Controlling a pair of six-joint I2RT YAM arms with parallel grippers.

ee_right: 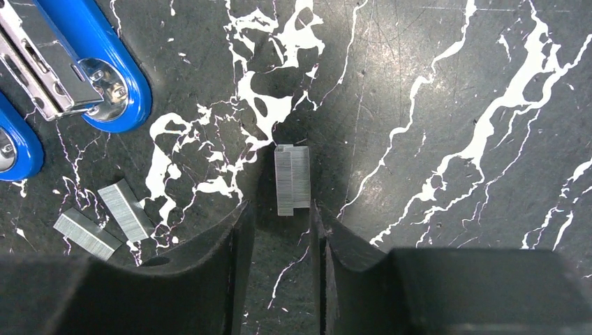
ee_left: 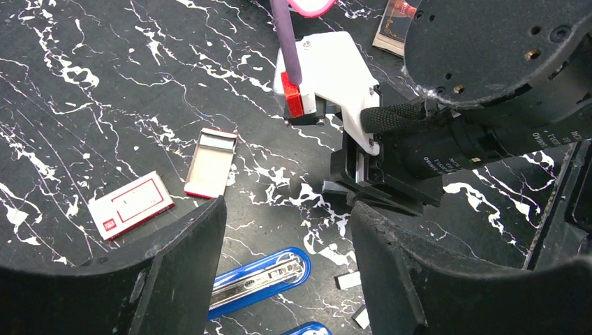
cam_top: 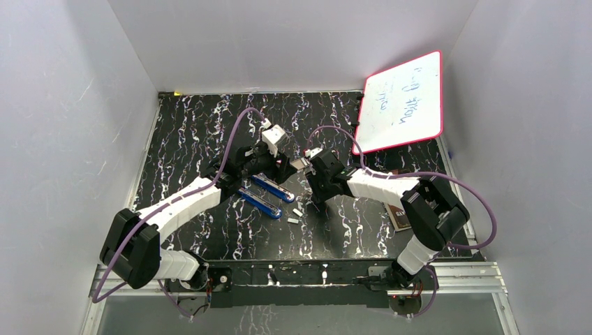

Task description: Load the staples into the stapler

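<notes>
The blue stapler [cam_top: 274,188] lies opened flat on the black marbled table, its metal channel facing up [ee_left: 262,279] [ee_right: 77,66]. A second blue stapler [cam_top: 260,204] lies beside it [ee_right: 14,150]. My left gripper [cam_top: 269,167] is open and empty above the stapler's rounded end [ee_left: 286,230]. My right gripper [cam_top: 313,194] is open and low over the table [ee_right: 279,209]. A short grey strip of staples [ee_right: 292,180] lies flat with its near end between the fingertips. Two more staple strips [ee_right: 126,209] [ee_right: 86,234] lie to the left, near the stapler [cam_top: 296,215].
A red-and-white staple box [ee_left: 130,204] and its open cardboard tray [ee_left: 211,162] lie beyond the stapler. A pink-rimmed whiteboard [cam_top: 401,101] leans at the back right. A brown card [cam_top: 399,216] lies by the right arm. White walls enclose the table.
</notes>
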